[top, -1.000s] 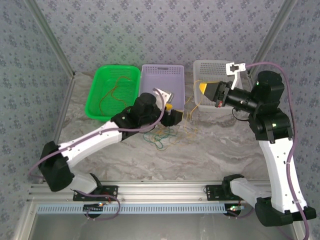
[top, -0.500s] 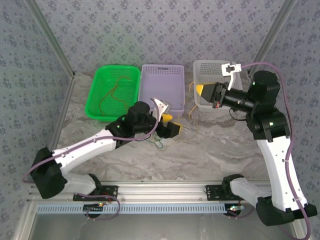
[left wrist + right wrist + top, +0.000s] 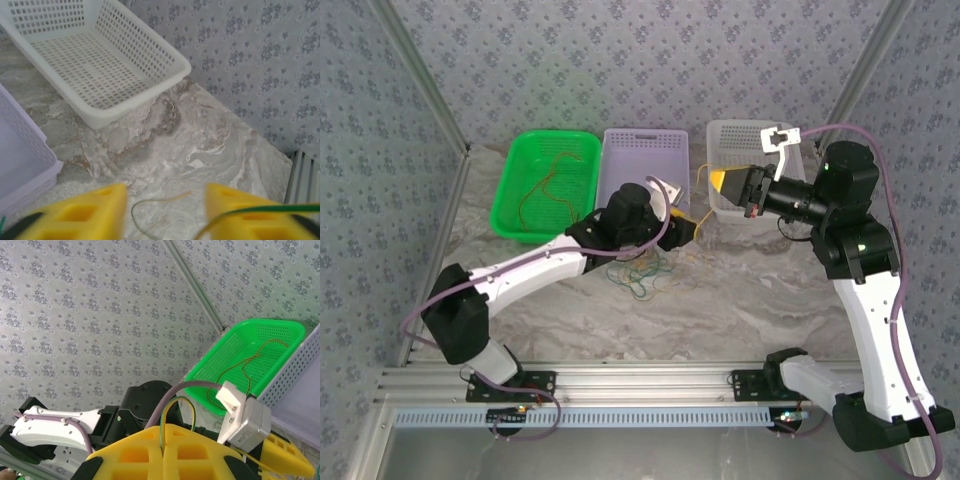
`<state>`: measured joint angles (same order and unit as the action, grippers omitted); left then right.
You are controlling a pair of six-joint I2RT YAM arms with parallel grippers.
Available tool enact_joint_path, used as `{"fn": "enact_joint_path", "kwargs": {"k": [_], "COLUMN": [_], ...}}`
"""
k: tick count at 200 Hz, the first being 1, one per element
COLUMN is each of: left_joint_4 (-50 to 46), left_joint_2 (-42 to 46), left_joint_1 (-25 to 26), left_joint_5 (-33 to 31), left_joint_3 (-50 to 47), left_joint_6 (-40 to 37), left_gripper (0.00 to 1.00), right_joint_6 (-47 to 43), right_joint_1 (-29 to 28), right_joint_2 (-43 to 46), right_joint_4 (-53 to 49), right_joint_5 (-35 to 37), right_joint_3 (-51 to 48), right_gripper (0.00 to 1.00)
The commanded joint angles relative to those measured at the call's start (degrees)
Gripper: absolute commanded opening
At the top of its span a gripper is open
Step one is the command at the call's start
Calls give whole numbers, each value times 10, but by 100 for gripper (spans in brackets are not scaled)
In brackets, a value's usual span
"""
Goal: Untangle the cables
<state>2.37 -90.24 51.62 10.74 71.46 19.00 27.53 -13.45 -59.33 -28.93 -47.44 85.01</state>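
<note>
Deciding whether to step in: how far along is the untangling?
Done: an orange cable lies in the green basket. In hand: the right end effector is shut on a yellow cable; the left end effector is open. Left: a teal tangle on the table.

Green lattice-walled plastic basket (image 3: pixel 556 134): glossy, smooth. Lilac perforated plastic basket (image 3: pixel 645 165) and white perforated plastic basket (image 3: pixel 165 50): duller, satin. Grey-veined marble-look tabletop (image 3: pixel 210 145) — matt, faintly rough. Ribbed aluminium rail (image 3: pixel 650 380): brushed metal. White arm shells (image 3: pixel 875 330): glossy plastic, with matt black joints. Sheathing of the thin yellow and green cables (image 3: pixel 161 427) — smooth, slightly shiny. Patterned grey wall covering (image 3: pixel 75 300): matt.
</note>
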Motion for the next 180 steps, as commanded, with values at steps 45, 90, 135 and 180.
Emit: {"fn": "enact_joint_path", "kwargs": {"k": [45, 90, 135, 180], "left_joint_4": [-104, -224, -290, -314], "left_joint_2": [58, 64, 19, -40], "left_joint_1": [-43, -83, -112, -112], "left_joint_5": [-127, -219, -255, -260], "left_joint_3": [59, 198, 352, 485], "left_joint_6": [-62, -159, -206, -241], "left_gripper": [0, 0, 0, 0], "right_joint_6": [-36, -75, -122, -144], "right_joint_1": [-3, -8, -63, -132], "right_joint_2": [11, 21, 19, 20], "right_joint_4": [-36, -86, -140, -165], "right_joint_5": [8, 49, 103, 185], "right_joint_3": [-6, -44, -57, -77], "right_gripper": [0, 0, 0, 0]}}
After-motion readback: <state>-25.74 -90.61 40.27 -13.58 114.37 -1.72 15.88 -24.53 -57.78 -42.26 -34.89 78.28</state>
